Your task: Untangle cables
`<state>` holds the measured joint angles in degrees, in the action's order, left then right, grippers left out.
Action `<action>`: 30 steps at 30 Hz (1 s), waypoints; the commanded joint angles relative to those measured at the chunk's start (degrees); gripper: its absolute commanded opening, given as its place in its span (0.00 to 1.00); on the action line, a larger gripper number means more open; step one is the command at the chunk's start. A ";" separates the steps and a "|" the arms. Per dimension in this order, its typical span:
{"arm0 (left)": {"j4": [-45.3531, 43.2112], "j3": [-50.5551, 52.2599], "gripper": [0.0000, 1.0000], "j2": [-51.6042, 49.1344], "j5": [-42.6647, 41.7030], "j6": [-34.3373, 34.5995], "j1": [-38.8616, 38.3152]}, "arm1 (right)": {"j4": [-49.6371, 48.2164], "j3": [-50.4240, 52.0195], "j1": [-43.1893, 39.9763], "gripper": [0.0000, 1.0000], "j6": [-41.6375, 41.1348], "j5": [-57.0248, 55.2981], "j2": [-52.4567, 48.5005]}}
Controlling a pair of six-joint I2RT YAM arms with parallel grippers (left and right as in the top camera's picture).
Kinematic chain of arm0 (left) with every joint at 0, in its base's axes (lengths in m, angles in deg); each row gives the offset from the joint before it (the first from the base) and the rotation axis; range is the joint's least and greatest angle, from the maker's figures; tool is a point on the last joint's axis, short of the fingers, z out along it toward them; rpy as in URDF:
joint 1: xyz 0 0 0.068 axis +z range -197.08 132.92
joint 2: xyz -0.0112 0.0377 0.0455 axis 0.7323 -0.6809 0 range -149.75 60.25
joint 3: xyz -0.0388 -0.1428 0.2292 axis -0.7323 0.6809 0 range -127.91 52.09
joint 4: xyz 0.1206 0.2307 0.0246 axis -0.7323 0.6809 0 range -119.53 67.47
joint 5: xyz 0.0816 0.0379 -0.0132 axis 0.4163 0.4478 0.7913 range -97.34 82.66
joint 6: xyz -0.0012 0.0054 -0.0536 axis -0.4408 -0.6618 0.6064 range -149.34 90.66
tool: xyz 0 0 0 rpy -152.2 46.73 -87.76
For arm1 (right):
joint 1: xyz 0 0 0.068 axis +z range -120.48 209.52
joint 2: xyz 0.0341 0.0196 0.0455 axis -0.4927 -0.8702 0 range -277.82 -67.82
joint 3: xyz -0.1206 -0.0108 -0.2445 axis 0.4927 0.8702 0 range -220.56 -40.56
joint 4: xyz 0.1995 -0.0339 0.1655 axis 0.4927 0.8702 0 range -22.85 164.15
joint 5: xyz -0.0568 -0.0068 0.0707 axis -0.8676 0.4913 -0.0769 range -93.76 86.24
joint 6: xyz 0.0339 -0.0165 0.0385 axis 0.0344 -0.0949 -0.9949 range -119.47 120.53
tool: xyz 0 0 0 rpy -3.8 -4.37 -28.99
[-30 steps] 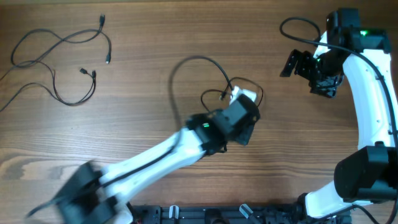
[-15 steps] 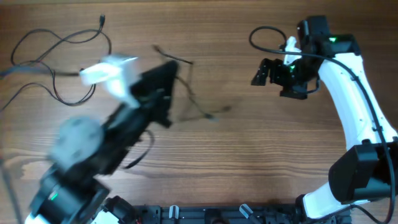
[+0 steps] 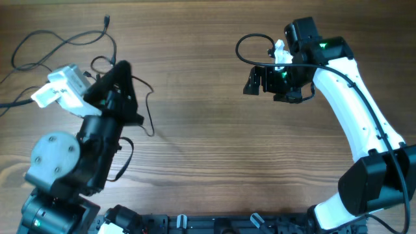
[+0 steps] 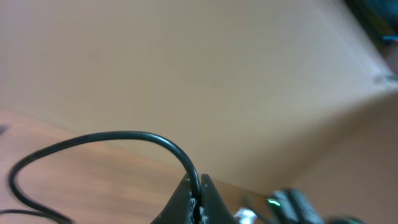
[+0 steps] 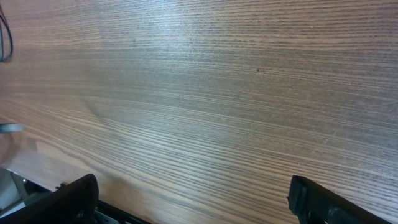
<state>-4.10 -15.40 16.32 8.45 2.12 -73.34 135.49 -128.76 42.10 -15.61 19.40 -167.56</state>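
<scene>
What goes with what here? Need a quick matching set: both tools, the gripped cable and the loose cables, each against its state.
Things:
1. left tool
2. right tool
3. held cable
4. loose cables

States:
A. open, above bare table
B. lying slack on the wood, ungripped
C. shut on a cable
D. arcs out of a closed pinch

Pairs: 1-C, 2-A, 3-D, 4-B
</scene>
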 commanded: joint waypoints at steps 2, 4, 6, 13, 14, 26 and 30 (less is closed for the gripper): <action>3.69 -0.50 0.04 -1.01 7.89 7.32 4.37 | -0.46 0.57 0.13 1.00 0.96 0.92 0.59; 5.33 -0.50 0.04 -1.53 7.89 10.84 6.64 | -0.61 0.57 0.11 1.00 0.96 0.90 0.59; 7.13 -0.50 0.04 -2.14 7.85 15.63 9.09 | -0.59 0.57 0.13 1.00 0.96 0.90 0.59; 11.52 -0.50 0.04 -3.32 7.85 24.59 15.04 | -0.61 0.57 0.13 1.00 0.98 0.90 0.59; 12.31 -0.50 0.04 -3.41 7.85 24.61 15.61 | -0.63 0.57 0.13 1.00 0.98 0.90 0.59; 20.46 -0.46 0.04 -7.08 0.24 35.06 24.20 | -1.66 0.57 0.13 1.00 0.94 0.92 0.59; 11.89 -0.46 0.04 -8.20 -13.81 34.01 24.35 | -1.84 0.57 0.13 1.00 0.96 0.92 0.59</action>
<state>12.99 -15.40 8.74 8.36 34.88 -49.35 133.89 -128.76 42.08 -15.61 19.40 -167.56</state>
